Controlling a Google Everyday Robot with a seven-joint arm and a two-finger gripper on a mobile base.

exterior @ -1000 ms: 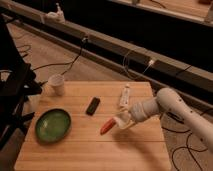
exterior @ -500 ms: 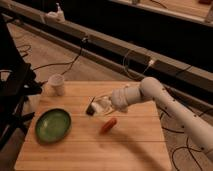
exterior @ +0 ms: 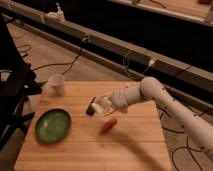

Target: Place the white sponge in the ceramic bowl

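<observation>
the white sponge [exterior: 103,104] is pinched in the jaws of the gripper [exterior: 99,107], over the table [exterior: 135,147], much higher than a dark block [exterior: 90,110], between the green bowl [exterior: 52,125] and an orange carrot [exterior: 108,125].

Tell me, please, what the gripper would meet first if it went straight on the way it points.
The gripper points left over the table. The small dark object sits well below its tip, so probably the green bowl, unless it passes above it.
</observation>
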